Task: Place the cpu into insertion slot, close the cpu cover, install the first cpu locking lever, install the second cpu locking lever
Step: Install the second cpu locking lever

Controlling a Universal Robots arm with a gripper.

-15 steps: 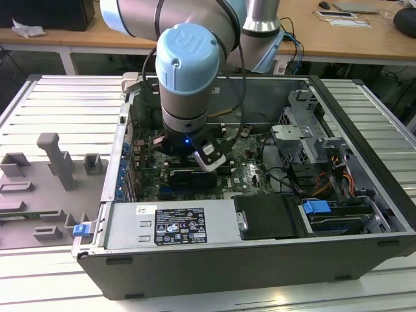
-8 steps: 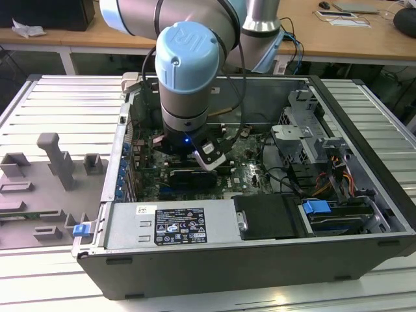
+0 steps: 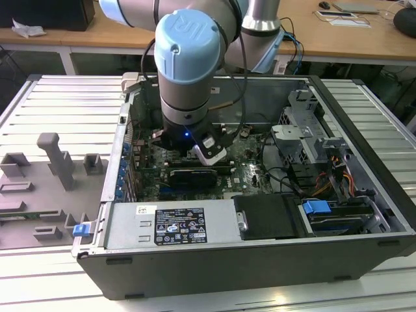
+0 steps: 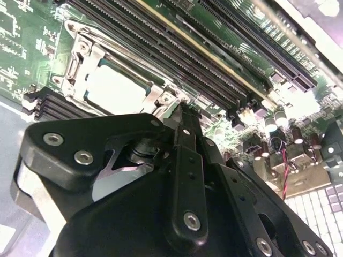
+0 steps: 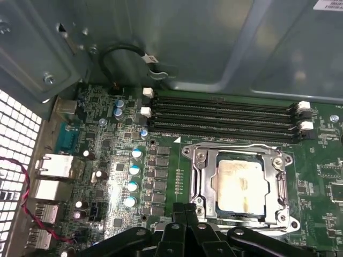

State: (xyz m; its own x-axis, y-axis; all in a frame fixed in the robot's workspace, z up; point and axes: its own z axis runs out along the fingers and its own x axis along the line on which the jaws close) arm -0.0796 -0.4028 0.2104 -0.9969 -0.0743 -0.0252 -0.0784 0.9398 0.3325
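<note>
The cpu [image 5: 241, 184] [image 4: 115, 88], a pale metal square, lies flat in the insertion slot [image 5: 286, 217] on the green motherboard. The silver cpu cover [image 5: 202, 176] [image 4: 80, 59] lies down around it, and the chip shows through its window. In both wrist views my gripper [image 5: 186, 210] [image 4: 180, 108] is shut with nothing between its black fingers. Its tips hover just beside one edge of the socket frame. I cannot tell whether they touch the frame. In the exterior view the arm's wrist [image 3: 187, 123] reaches down into the open computer case [image 3: 364, 260].
Long black memory slots [image 5: 225, 115] run beside the socket. A black graphics card [image 3: 192, 177] lies close to the wrist. Drive cages and cables [image 3: 312, 149] fill the exterior view's right side of the case. Grey fixtures [image 3: 55, 162] stand on the table at the exterior view's left.
</note>
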